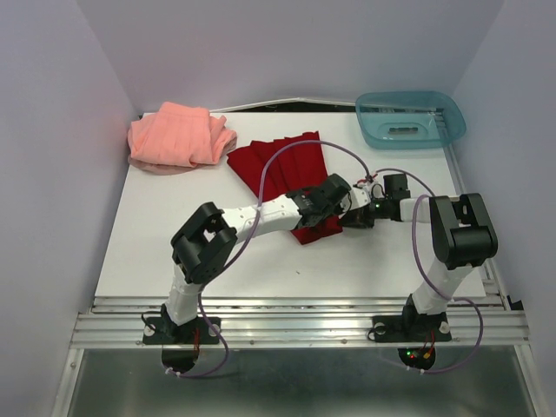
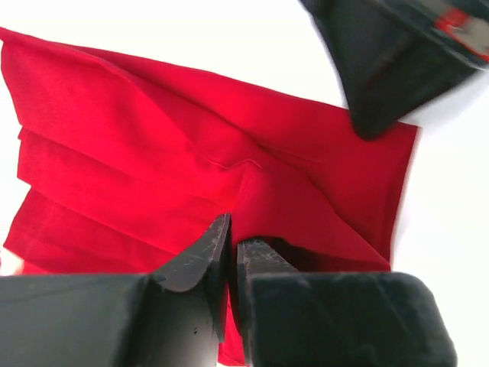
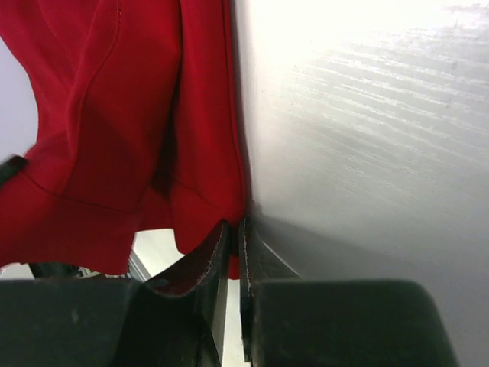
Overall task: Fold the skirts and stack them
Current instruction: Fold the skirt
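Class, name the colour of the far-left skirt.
The skirt is salmon pink; best in top external view.

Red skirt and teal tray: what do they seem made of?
The red skirt looks like soft, matte cloth: it creases and drapes in pleats. The teal tray is probably rigid plastic, glossy and translucent, judging by light showing through its walls.

The left arm (image 1: 261, 215) and right arm (image 1: 427, 291) share white links, blocky black joints, looping purple cables (image 1: 419, 239) and black fingers (image 2: 195, 267).

A lab booth: white table (image 1: 174, 261) boxed by plain walls (image 1: 287, 43), aluminium mounting rail (image 1: 304, 327).
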Tool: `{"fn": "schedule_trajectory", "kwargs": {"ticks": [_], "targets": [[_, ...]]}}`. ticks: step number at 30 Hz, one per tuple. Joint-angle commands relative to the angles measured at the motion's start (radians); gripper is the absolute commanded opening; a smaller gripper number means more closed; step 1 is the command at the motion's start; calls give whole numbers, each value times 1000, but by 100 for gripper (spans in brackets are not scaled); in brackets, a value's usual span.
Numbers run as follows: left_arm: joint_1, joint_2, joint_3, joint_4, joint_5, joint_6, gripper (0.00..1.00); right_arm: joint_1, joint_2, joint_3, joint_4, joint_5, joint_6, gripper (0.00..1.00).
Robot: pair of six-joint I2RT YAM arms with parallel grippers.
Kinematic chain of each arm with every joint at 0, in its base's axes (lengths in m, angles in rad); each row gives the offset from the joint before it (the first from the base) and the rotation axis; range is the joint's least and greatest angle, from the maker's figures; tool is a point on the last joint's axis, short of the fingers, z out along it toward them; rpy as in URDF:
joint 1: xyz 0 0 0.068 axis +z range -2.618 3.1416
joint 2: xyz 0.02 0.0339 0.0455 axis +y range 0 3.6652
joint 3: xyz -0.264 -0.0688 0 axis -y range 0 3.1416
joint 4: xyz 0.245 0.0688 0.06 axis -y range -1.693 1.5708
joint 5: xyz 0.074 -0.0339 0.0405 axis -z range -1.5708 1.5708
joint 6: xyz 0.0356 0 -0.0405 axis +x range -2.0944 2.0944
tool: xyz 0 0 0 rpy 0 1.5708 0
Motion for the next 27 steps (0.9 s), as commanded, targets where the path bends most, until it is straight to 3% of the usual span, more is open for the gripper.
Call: {"fn": "schedule_trajectory", "kwargs": {"ticks": [1,5,15,21,24,27], "targets": [[7,-29,64,51,-3,-14,11,-2,-29,-24,29,-32,-4,10],[7,-9,78,48,43,-37,5,-2,-42,-33,39,-43,8,9],[7,80,67,76,179,-151,8,-2,-43,-45,84,-107,57,9],[22,144,60,69,233,-241,34,-2,-41,-55,87,-147,76,10],[45,146,70,47,299,-270,39,-2,-43,-65,95,-173,91,10],[65,106,90,-12,371,-281,50,-2,-42,-65,95,-175,94,9]]}}
